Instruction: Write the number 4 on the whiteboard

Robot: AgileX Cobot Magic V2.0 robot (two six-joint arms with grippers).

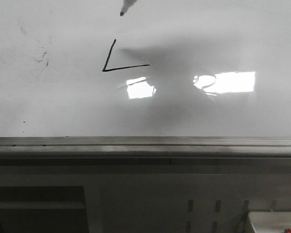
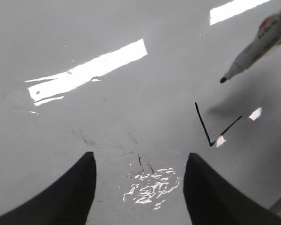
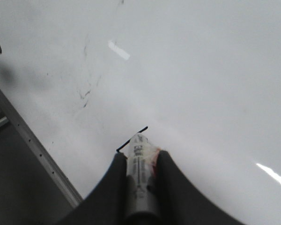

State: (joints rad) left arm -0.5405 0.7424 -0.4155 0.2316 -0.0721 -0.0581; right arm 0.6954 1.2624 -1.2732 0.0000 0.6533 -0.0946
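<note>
While only two strokes of the number 4 (image 1: 120, 63) stand on the whiteboard (image 1: 233, 39), a short slanted line running down to a corner and a longer line running out from that corner toward the robot's right, one marker (image 1: 126, 7) hangs over the board with its dark tip lifted clear of the surface, just beyond the top of the slanted stroke in the front view. One marker, one board and two grippers are in sight. The right gripper (image 3: 141, 154) has its two dark fingers (image 3: 113, 187) closed tight against the marker's white barrel, which bears printed lettering and a trace of red, and from its wrist camera the end of one black stroke shows just past the marker's nose, most of the figure hidden behind it. The left gripper (image 2: 139, 161) holds nothing, its two dark fingers (image 2: 75, 187) spread wide with bare board between them; from its wrist camera the drawn angle (image 2: 210, 126) lies off to one side of the gap, near one finger but not between the two, and the marker's tip (image 2: 223, 79) hovers a little beyond the angle with its grey shadow cast on the board. The board is glossy, with two bright rectangular glare patches (image 1: 235, 81) in the front view lying just nearer the camera than the strokes, faint dark smudges (image 1: 41, 57) well apart to the left, and a grey metal edge rail (image 1: 145, 143) running along its near side.
</note>
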